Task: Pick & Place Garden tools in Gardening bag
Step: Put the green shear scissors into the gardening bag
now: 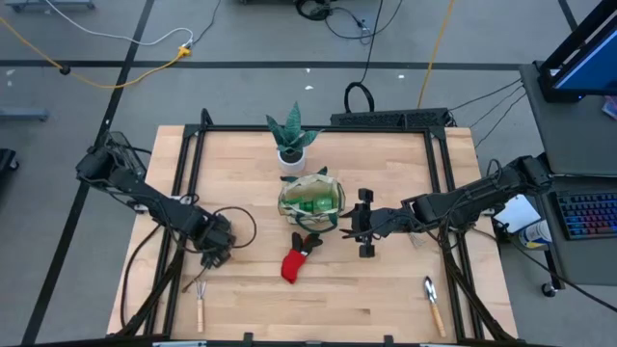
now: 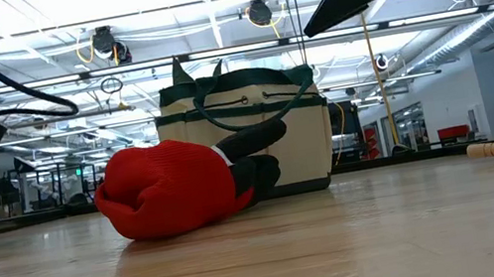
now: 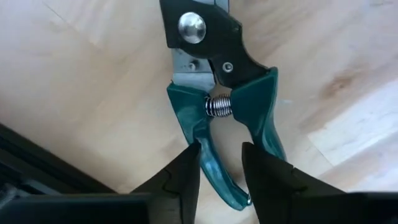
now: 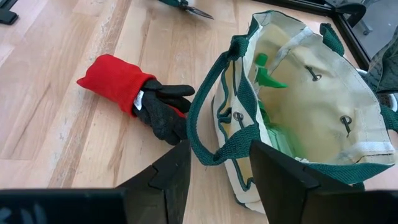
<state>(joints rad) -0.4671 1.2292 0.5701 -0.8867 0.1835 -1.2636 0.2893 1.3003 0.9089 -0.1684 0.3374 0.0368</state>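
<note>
The left gripper [image 3: 221, 171] stood parted astride one teal handle of the pruning shears [image 3: 217, 81] lying on the table [image 1: 386, 299] left of the gardening bag [image 1: 311, 200], gripping nothing yet, and I reckoned it should take both handles squarely before lifting.

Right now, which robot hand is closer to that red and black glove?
Right. The right hand hovers beside the gardening bag, a short way from the glove. The left hand is farther off, over the shears.
</note>
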